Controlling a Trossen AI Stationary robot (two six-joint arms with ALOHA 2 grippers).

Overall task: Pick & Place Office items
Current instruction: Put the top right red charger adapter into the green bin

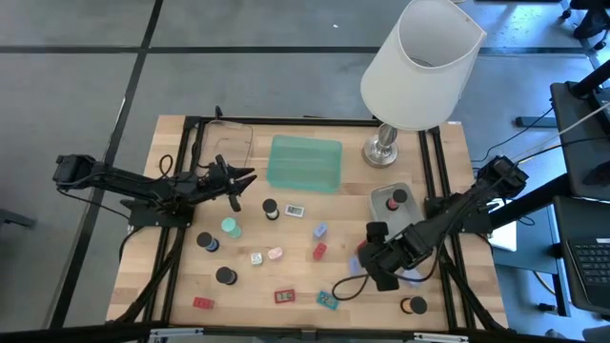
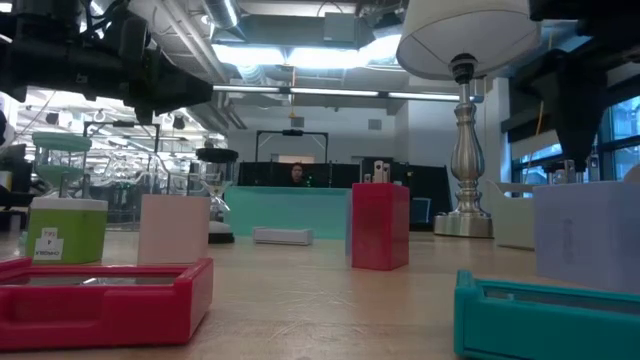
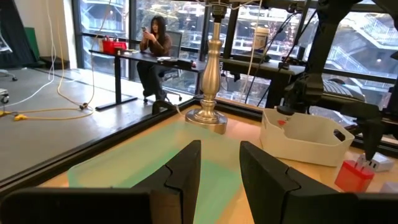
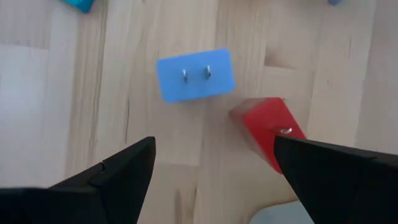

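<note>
Now, right gripper (image 4: 211, 165) low over the table's right front part, fingers spread wide and empty, straddling bare wood just short of a blue block (image 4: 195, 74) and a red block (image 4: 268, 130) lying close together. Left gripper (image 1: 235, 186) raised above the table's left middle, fingers part open with nothing between them, facing the green tray (image 1: 305, 162) and the lamp (image 1: 419, 67). Office items (image 1: 272, 257) scattered across the front half of the wooden table (image 1: 286, 276): black caps, a mint-green cap (image 1: 231, 227), a white-pink block, flat red and teal rectangles along the front edge. Grey tray (image 1: 393, 200) beside the lamp base, something red inside.
</note>
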